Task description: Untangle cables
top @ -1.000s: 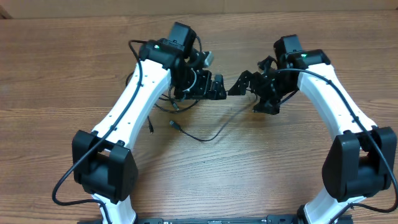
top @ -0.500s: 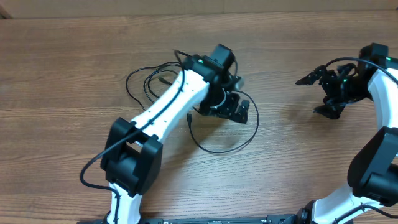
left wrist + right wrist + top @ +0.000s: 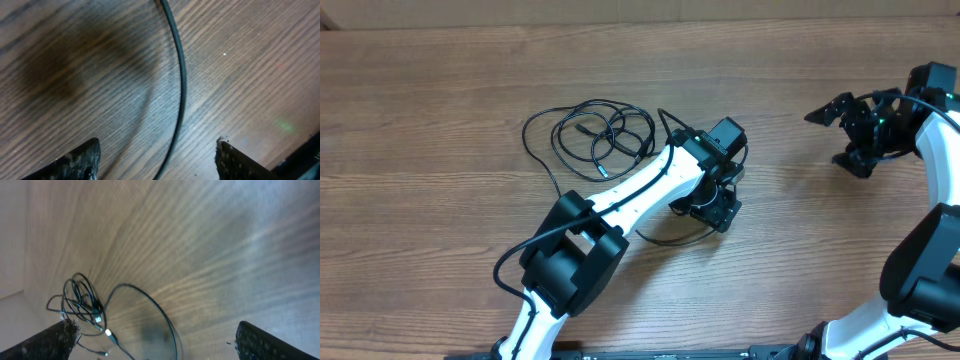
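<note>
The cables (image 3: pixel 592 135) lie as a loose coil of thin black cords at the back left of the wooden table. One long strand (image 3: pixel 665 240) loops out from the coil toward the centre and passes under my left arm. My left gripper (image 3: pixel 718 208) is low over that loop. In the left wrist view the strand (image 3: pixel 181 85) runs between the two fingertips of the left gripper (image 3: pixel 157 160), which is open and not clamping it. Far to the right, my right gripper (image 3: pixel 842 135) is open and empty. Its wrist view shows the coil (image 3: pixel 80 300) and loop (image 3: pixel 155 312) well beyond the right gripper (image 3: pixel 155 342).
The table (image 3: pixel 440 230) is bare brown wood. Small plug connectors (image 3: pixel 102 327) lie at the coil's edge. My left arm (image 3: pixel 620 195) stretches diagonally across the centre, above part of the loop.
My left arm has swung right, off the coil, and come down over the looping strand, jaws a little narrower. My right arm has pulled away to the far right. The coil now lies uncovered.
</note>
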Robot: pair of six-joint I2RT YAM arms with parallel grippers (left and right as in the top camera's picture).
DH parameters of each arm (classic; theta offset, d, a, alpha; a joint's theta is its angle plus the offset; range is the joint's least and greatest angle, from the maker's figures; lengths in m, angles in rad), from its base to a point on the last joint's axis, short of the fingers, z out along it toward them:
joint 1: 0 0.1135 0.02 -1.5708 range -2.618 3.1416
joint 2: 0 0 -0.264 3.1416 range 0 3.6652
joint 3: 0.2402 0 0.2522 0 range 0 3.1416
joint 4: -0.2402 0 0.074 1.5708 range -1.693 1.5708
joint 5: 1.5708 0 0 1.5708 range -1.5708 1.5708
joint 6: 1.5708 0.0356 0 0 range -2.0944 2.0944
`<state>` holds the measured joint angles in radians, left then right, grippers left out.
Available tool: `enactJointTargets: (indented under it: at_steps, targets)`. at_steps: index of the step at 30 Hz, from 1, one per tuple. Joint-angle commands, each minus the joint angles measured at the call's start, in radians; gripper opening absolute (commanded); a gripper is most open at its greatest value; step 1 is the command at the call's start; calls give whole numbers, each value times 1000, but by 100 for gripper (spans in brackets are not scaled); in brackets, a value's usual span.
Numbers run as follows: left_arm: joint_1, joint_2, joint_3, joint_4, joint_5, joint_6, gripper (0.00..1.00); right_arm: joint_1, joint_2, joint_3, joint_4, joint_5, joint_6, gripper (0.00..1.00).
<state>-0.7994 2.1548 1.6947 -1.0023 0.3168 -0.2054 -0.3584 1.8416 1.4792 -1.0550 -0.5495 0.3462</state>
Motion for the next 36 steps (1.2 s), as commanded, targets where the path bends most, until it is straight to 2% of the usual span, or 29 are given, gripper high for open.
enactJointTargets:
  at_steps: [1,10,13,15,17,19,20,21,23,26,28,36]
  targets:
    - [-34,17,-15,0,38,8,75,0,1,14,29,-1,-4,100]
    - [-60,36,-37,31,-13,-12,68,0,1,14,37,-1,-4,100]
    - [-63,52,-37,38,-14,-12,55,0,1,14,37,-1,-4,100]
    - [-59,52,-37,50,-13,-51,30,0,1,14,37,-1,-4,100]
    - [-58,52,-37,50,-13,-76,17,0,1,14,37,-1,-4,100]
    - [-58,52,-37,50,-13,-76,18,0,1,14,37,-1,-4,100]
    - [-58,52,-37,50,-13,-76,14,0,1,14,37,-1,-4,100]
    - [-57,52,-36,50,-13,-76,4,0,1,14,37,-1,-4,100]
    - [-51,51,-2,19,-4,-93,4,0,1,14,37,-1,-4,100]
    - [-29,34,150,-86,37,-121,4,0,1,14,37,-1,-4,100]
    - [-8,-6,330,-163,89,-119,4,0,1,14,37,-1,-4,100]
    - [23,-180,626,-169,129,-113,4,0,1,14,37,-1,-4,100]
